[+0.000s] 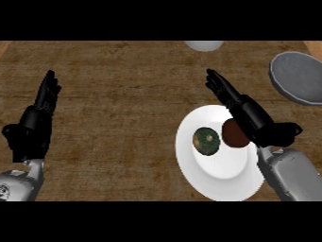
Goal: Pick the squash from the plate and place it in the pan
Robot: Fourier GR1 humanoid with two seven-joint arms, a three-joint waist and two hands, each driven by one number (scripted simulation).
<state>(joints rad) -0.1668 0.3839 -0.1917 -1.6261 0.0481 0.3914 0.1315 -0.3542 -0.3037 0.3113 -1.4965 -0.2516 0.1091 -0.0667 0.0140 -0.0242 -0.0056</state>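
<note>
Grey forearms enter at 6 o'clock | right hand (261,120) fingers straight, nothing held, over round white plate (223,182) | dark-green round squash (207,141) lies there beside brown round item (233,133); wrong one could be grasped | grey round pan (304,78) at 2 o'clock | left hand (32,127) straight-fingered, 9 o'clock

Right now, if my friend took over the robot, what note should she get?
Left hand: open, holds nothing, at the left of the counter.
Right hand: open, fingers straight, above the plate's right side, holds nothing.
Squash: on the plate, beside a brown thing.
Pan: top right, nothing in it.
Done: nothing yet.
Left: grab the squash, carry it to the pan, let go.
</note>
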